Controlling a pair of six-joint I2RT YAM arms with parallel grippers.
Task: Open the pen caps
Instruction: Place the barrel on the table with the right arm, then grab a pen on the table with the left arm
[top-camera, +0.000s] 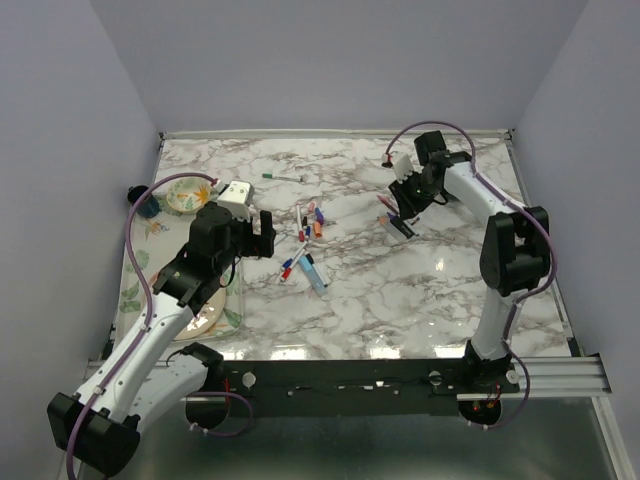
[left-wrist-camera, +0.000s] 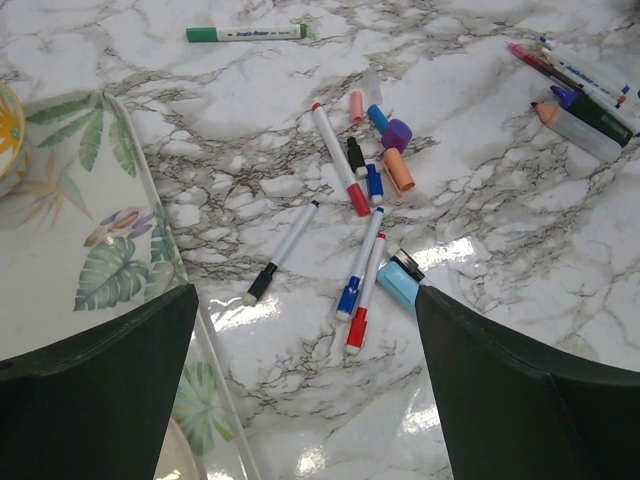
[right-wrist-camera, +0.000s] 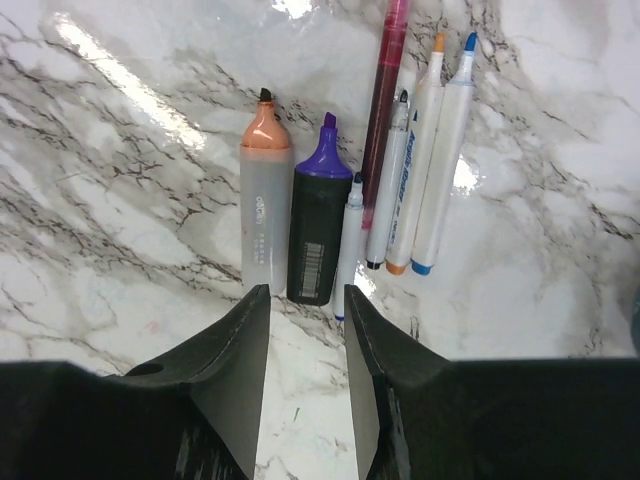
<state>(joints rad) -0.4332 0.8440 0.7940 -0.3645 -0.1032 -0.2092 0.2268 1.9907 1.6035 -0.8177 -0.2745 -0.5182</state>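
Sitting at the counter's (top-camera: 400, 290) left edge, a leaf-patterned tray (left-wrist-camera: 70, 250) is partly hidden under the left arm. The yellow bowl (top-camera: 185, 197) behind it is empty. Loose pen caps (left-wrist-camera: 397, 135) in pink, blue, purple and orange lie mid-counter among thin pens (left-wrist-camera: 290, 245), several of them capped. Left fingers (left-wrist-camera: 100, 400) spread wide, holding nothing. Right fingers (right-wrist-camera: 235, 370) stand partly apart, empty, above a row of uncapped markers (right-wrist-camera: 318, 225) — one pink barrel is cut off at the top.

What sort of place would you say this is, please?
Probably a robotics lab test cell: a marble-patterned tabletop boxed in by plain lilac panels, with left arm and right arm bolted to a metal rail.
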